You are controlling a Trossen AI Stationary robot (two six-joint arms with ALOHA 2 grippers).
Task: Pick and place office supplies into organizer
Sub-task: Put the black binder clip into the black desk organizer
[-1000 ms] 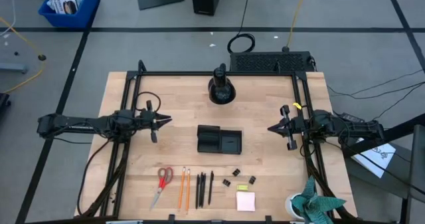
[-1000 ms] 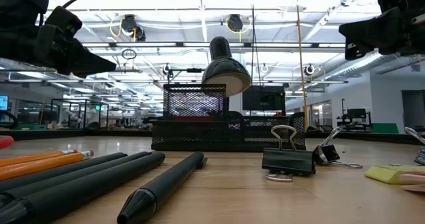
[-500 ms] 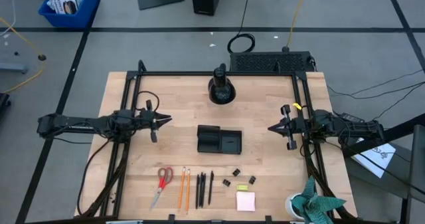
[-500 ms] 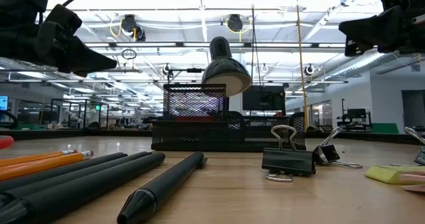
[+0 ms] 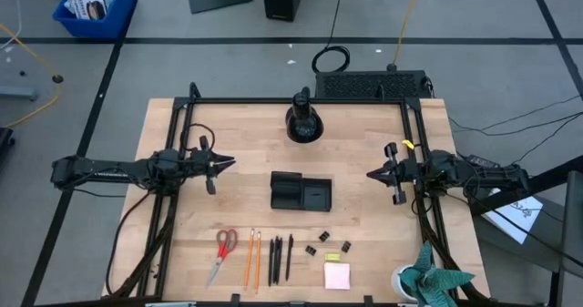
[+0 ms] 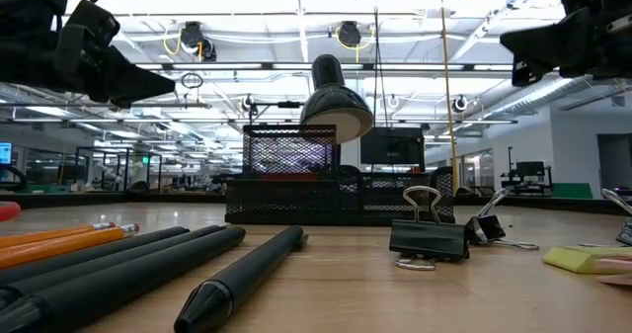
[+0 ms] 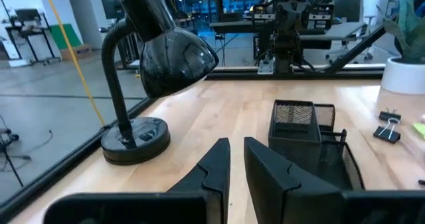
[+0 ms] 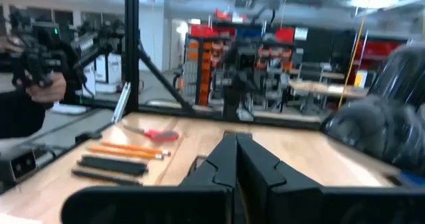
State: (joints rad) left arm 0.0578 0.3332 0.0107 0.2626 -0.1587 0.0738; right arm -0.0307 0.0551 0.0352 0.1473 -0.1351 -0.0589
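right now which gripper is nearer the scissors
Left. The left gripper hovers just above the scissors' column; the right gripper sits far across the table, beyond the organizer.

A large open robotics lab is shown. Beyond the wooden counter (image 5: 364,225), rows of further black-framed workstations (image 6: 118,160), exposed ceiling ducts and strip lights are seen.

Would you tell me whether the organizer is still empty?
Empty, as far as the high view shows: the organizer holds nothing visible, and the scissors and pens lie on the table.
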